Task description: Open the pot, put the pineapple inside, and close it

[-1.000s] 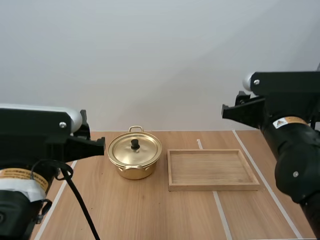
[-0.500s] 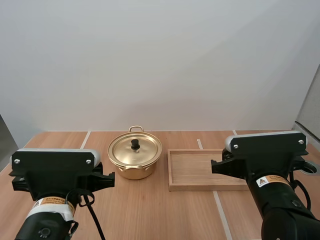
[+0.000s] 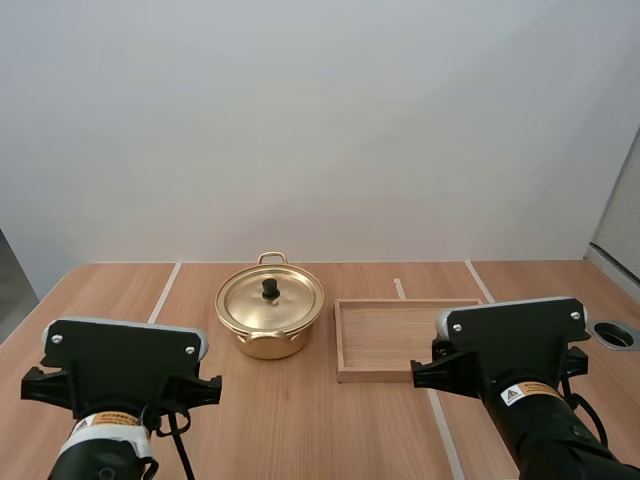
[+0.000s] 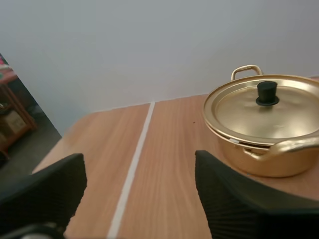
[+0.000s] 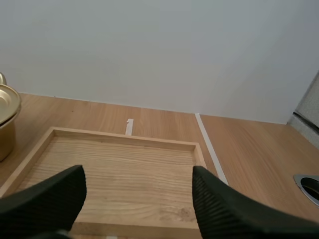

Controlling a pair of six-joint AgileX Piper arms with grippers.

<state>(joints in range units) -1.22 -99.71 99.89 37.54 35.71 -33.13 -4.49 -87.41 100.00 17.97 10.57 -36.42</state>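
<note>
Left claw (image 4: 139, 194) is hanging wide open, gripping nothing, just short of the pot (image 4: 269, 159), w/ the lid (image 4: 249, 112) sitting shut on it. Right claw (image 5: 137, 199), also spread & empty, is facing the tray (image 5: 114, 164) beside the pot. Left arm (image 3: 120, 365) & right arm (image 3: 510, 340) are sitting much lower & nearer than a sec ago, prob. lining up on the knob (image 4: 267, 93); opening isn't started yet.

Gold pot (image 3: 268, 343) (lid (image 3: 288, 300) on) sits just L of wooden tray (image 3: 385, 335).
</note>
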